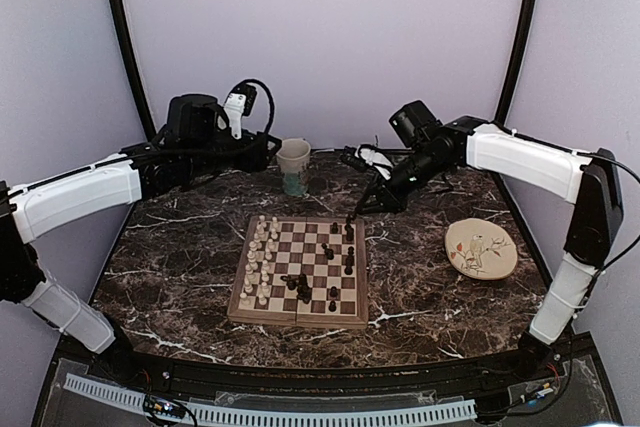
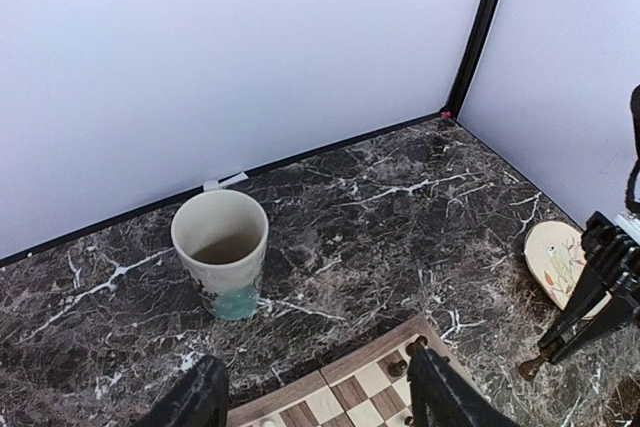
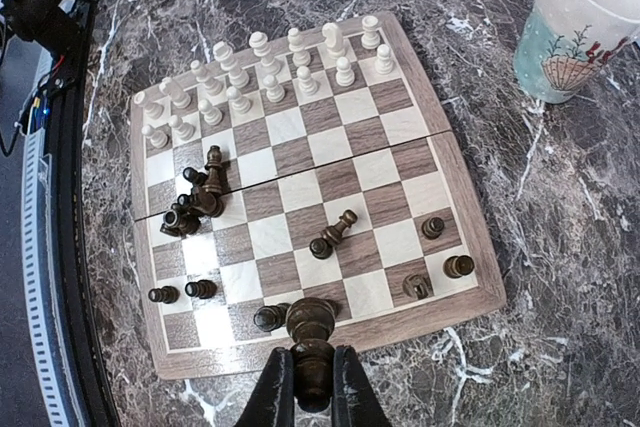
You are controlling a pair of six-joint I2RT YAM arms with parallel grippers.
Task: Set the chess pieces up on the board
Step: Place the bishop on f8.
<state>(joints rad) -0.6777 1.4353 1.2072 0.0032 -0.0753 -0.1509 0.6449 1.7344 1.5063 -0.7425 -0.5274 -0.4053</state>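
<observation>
**Seat the dark piece on its edge row**

The dark piece (image 3: 312, 342) is clamped at a slant in my right pincer (image 3: 312, 392), hanging over the board (image 3: 300, 182) at its dark-side edge. I judge it best to lower it straight onto a free edge square, clear of the pawn (image 3: 268, 317) just beside, and release only once the base sits flat. The white pieces (image 3: 260, 72) stand in two rows opposite; a dark heap (image 3: 195, 202) lies toppled. My left pincer (image 2: 315, 402) is spread apart, holding nothing, near the cup (image 2: 220, 247), which shows nothing inside. The plate (image 1: 481, 249) carries no piece.
</observation>
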